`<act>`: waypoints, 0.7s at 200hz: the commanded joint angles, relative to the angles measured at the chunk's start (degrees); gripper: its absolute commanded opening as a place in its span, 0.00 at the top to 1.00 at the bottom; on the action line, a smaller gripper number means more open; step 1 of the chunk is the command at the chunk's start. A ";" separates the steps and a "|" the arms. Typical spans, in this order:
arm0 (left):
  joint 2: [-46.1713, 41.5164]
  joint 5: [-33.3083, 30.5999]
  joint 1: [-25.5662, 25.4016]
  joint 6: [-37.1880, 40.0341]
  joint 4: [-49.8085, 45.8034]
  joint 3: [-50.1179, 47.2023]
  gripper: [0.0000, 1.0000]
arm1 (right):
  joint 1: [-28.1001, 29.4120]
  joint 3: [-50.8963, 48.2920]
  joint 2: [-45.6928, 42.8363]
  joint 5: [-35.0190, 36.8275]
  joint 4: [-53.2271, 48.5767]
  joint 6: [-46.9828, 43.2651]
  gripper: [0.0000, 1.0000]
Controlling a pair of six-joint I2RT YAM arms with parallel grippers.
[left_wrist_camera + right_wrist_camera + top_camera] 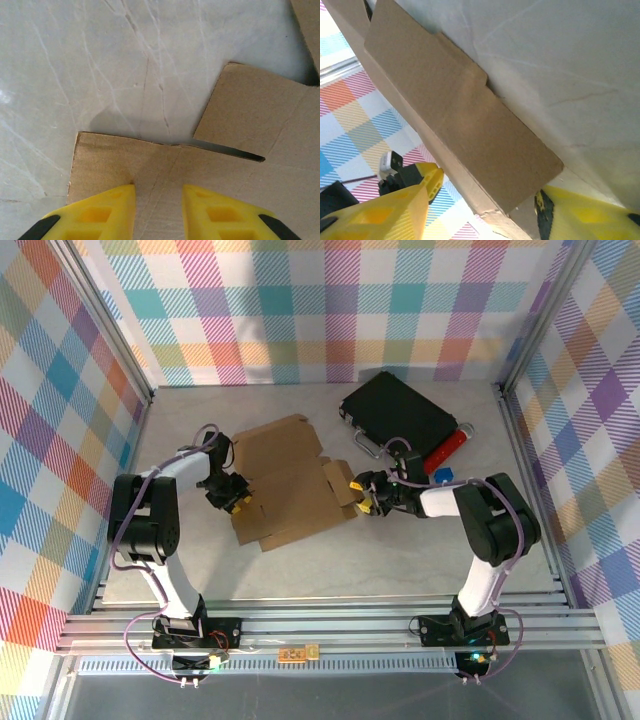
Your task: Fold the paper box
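Table (400,560) centre is taken by paper box (285,475), mostly flat. Left gripper (159,192), part-open and empty, is poised over left panel (115,160). Right gripper (487,190) jaws are spread astride raised flap (465,125), not clamped. Flap should be pinched near crease, panel pinned down.

Behind the left gripper (240,502) and right gripper (358,497) ran white links (176,585) and black joint housings (150,512), with purple cables (203,430) looped alongside. The fingers (100,215) were yellow, with rectangular cut-outs.
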 commanded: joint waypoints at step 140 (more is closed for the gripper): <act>-21.78 -10.91 -12.43 -17.95 -6.47 6.61 0.40 | 2.25 10.97 -11.41 12.58 -10.28 15.80 1.00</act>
